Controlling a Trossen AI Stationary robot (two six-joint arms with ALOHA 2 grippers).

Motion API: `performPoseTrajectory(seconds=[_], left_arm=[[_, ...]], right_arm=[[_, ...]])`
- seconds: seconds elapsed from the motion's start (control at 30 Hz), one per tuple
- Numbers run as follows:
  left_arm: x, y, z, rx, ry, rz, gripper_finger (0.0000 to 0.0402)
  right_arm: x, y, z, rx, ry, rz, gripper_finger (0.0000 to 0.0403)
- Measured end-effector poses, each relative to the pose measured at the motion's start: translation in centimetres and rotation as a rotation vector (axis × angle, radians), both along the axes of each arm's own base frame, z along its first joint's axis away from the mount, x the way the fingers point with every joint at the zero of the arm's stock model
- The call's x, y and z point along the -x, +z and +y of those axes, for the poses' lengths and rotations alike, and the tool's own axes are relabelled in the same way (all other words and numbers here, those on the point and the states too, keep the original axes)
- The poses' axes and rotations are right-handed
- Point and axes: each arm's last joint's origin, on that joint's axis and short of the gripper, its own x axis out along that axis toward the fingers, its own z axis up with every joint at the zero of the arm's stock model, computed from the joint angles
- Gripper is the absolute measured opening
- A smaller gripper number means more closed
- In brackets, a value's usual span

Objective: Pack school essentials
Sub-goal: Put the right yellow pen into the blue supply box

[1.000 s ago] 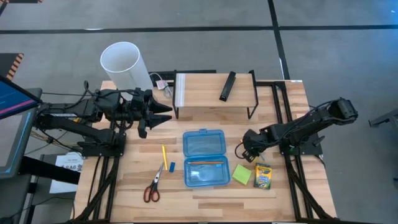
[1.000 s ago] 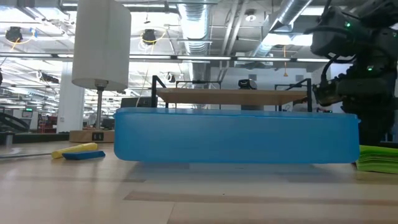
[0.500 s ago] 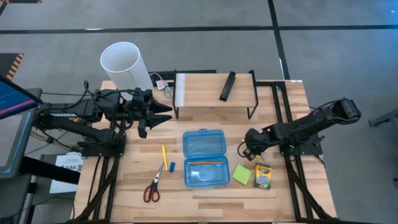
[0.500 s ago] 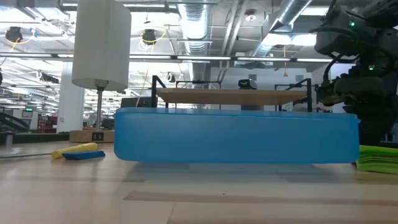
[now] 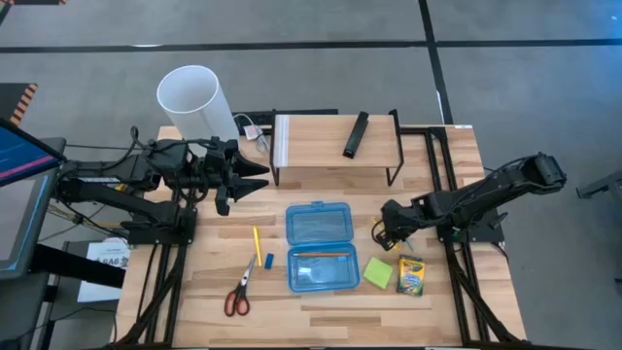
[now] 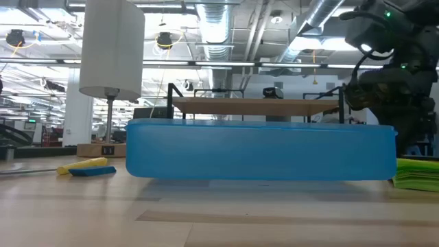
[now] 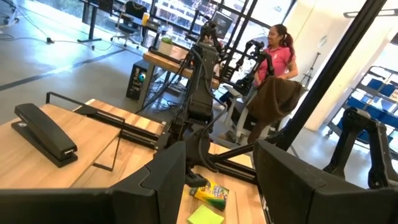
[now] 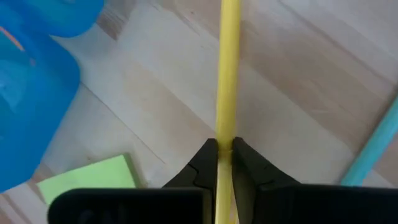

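We see the right gripper (image 8: 224, 155) low over the pale plank table (image 5: 321, 301), its dark jaws pinched on a slim, smooth yellow pencil (image 8: 228, 68) that runs straight out from between them (a pale green pen (image 8: 373, 149) lies slanted nearby). Just beside it sits the flat square green sticky-note pad (image 5: 377, 272), and next to that the yellow-green crayon box (image 5: 411, 276). The translucent blue plastic case (image 5: 318, 245), rounded at the corners, lies open at the table's middle with an orange pencil (image 5: 321, 254) inside. To its left we find another yellow pencil (image 5: 258, 245), a tiny blue eraser (image 5: 269, 260) and red-handled scissors (image 5: 239, 291). The left gripper (image 5: 255, 179) waits by the tall white cylinder (image 5: 197, 101), jaws standing apart with nothing between them.
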Motion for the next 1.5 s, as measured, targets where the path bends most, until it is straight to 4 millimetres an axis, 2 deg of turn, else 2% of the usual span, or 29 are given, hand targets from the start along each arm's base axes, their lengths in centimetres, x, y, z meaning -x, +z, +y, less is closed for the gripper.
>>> performPoseTrajectory(seconds=[0.27, 0.47, 0.73, 1.07, 1.33, 1.5], left_arm=[[0.0, 0.0, 0.0, 0.018, 0.0, -0.001, 0.0176], [0.0, 0.0, 0.0, 0.036, -0.001, -0.002, 0.0176], [0.0, 0.0, -0.1, 0.044, -0.02, -0.001, 0.0176], [0.0, -0.1, -0.1, 0.029, -0.021, 0.013, 0.0176], [0.0, -0.2, -0.1, 0.028, -0.021, 0.025, 0.0176], [0.0, -0.2, -0.1, 0.028, -0.021, 0.025, 0.0176]], right_arm=[[-1.5, 2.0, -0.6, 0.046, 0.048, -0.086, 0.0018], [-1.7, 2.2, -1.5, 0.075, 0.056, -0.094, 0.0008], [-2.3, 2.5, -1.6, 0.066, 0.057, -0.161, 0.0088], [-2.7, 2.4, 1.7, 0.05, 0.249, -0.221, 0.0188], [-4.7, 0.9, 4.3, 0.055, 0.349, -0.154, 0.0213], [-6.5, -0.3, 4.9, 0.085, 0.387, -0.062, 0.0214]])
